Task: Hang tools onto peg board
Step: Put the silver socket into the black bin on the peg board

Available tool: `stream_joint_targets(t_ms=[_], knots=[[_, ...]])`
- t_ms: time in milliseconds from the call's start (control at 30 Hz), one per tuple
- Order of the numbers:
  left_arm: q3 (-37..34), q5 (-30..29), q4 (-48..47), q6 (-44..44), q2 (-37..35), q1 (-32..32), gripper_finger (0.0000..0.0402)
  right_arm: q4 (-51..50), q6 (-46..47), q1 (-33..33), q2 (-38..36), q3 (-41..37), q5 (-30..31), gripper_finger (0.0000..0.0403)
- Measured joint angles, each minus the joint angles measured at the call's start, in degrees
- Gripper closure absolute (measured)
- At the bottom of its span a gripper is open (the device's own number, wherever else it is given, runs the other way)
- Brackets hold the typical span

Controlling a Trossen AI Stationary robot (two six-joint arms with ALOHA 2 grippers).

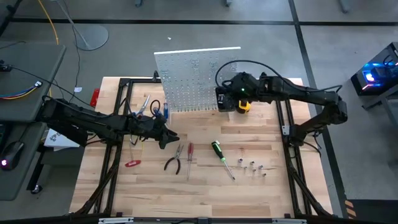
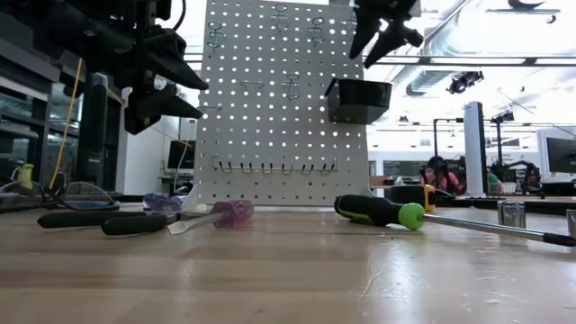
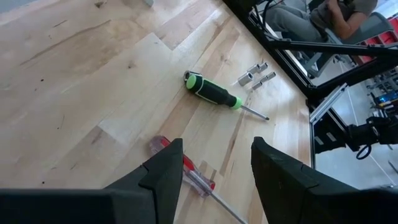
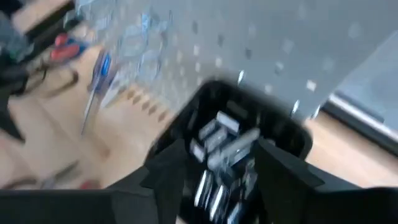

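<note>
The white peg board (image 1: 194, 79) stands upright at the table's far middle, with a black bin (image 2: 358, 99) on its face holding several metal bits (image 4: 221, 146). My right gripper (image 4: 221, 155) hovers open above the bin, seen high up in the low view as my right gripper (image 2: 385, 34). My left gripper (image 3: 216, 146) is open and empty above a red-handled screwdriver (image 3: 186, 173) lying flat. A green-black screwdriver (image 1: 219, 152), dark pliers (image 1: 173, 160) and a red T-handled tool lie on the wood. A blue screwdriver and scissors (image 1: 155, 109) lie left of the board.
A yellow tape measure (image 1: 244, 106) sits by the board's right foot. Several small sockets (image 1: 252, 165) stand on the table's right part. A black metal frame (image 1: 118, 124) runs along both sides. People sit in the room beyond (image 2: 441, 171).
</note>
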Motion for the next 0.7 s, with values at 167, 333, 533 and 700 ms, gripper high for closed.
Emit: stream_joint_targets(t_ms=[167, 333, 533, 700], knots=[[0.0, 0.0, -0.2, 0.0, 0.0, 0.0, 0.0229, -10.0, 3.1, 4.4, -0.1, 0.0, -14.6, 0.0200], [0.0, 0.0, -0.2, 2.2, 0.0, 0.0, 0.0229, -15.1, 10.1, 14.1, -0.1, -4.0, -17.6, 0.0199], [0.0, 0.0, -0.1, 2.1, 0.0, 0.0, 0.0229, -5.7, 24.5, 21.9, 0.5, -16.4, -26.0, 0.0199], [0.0, 0.1, 0.3, 1.9, 0.0, 0.0, 0.0229, 4.1, 35.2, 24.2, 2.7, -26.3, -32.7, 0.0199]])
